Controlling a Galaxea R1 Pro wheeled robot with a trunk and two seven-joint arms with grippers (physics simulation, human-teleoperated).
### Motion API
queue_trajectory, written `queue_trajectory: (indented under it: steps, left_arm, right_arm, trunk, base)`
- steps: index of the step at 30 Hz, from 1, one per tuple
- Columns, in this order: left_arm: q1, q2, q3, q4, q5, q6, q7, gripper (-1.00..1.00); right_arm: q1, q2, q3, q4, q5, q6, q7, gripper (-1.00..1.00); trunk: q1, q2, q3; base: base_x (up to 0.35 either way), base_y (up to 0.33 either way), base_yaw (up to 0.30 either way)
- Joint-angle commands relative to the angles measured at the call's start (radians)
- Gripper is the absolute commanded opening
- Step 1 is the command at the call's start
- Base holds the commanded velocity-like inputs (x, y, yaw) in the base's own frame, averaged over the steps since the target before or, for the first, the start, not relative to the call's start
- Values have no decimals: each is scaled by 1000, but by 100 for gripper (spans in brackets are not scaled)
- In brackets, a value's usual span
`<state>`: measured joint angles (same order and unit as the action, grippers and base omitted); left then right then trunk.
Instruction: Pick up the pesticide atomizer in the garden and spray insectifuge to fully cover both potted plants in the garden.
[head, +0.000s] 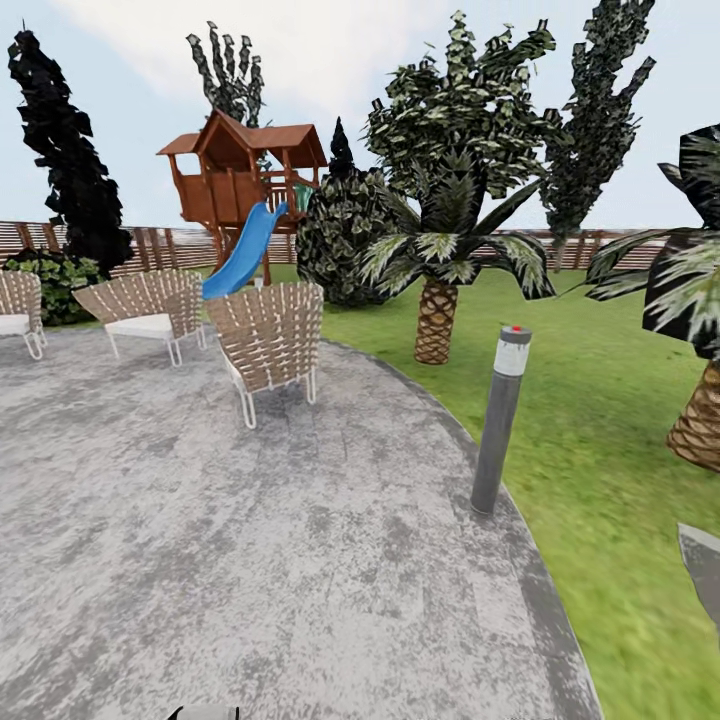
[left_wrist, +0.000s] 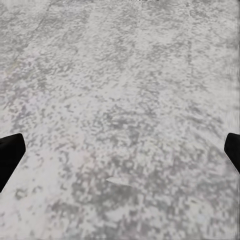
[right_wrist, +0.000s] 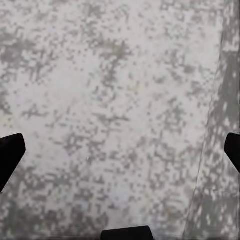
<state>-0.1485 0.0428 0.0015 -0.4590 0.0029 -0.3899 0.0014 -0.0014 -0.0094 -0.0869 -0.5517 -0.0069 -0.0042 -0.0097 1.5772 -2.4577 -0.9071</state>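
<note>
I am on the round mottled grey patio (head: 250, 560) of the garden, with green lawn (head: 600, 450) to its right and a brown slat fence (head: 150, 245) at the back. The pesticide atomizer and the potted plants are out of view. My left gripper (left_wrist: 120, 155) is open above bare paving, its dark fingertips (left_wrist: 10, 155) far apart with nothing between them. My right gripper (right_wrist: 120, 155) is open too, its fingertips (right_wrist: 10, 155) wide over paving close to the patio's darker rim.
Three wicker chairs (head: 270, 335) stand at the patio's far left. A grey bollard light (head: 500, 420) rises at the patio edge. Palm trees (head: 437, 300) grow on the lawn, one trunk (head: 700, 430) at far right. A wooden playhouse with a blue slide (head: 240, 180) stands behind.
</note>
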Motion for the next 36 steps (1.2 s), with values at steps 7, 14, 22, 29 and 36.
queue_trajectory:
  steps: [7, 14, 22, 29, 36]
  left_arm:
    - [0, 0, 0, 0, -1, -3, 2, 100]
    - [0, 0, 0, 1, -1, -3, 3, 100]
    - [0, 0, 0, 0, -1, -3, 3, 100]
    - [0, 1, 0, 0, -1, -3, 3, 100]
    - [0, 2, 0, 0, -1, -1, 4, 100]
  right_arm:
    - [0, 0, 0, -1, -1, 0, -1, 100]
    - [0, -1, 0, -1, -2, 0, -1, 100]
    - [0, -1, -1, -1, -2, 0, -1, 100]
    - [0, -1, -2, -1, -2, 0, -1, 100]
    - [0, -1, -2, -1, -2, 0, -1, 100]
  trunk:
    - [0, 0, -1]
    - [0, 0, -1]
    - [0, 0, -1]
    - [0, 0, -1]
    - [0, 0, -1]
  base:
    - [0, -104, -104]
    - [0, -306, -81]
    - [64, -318, -262]
    - [164, -311, -274]
    - [217, -286, -275]
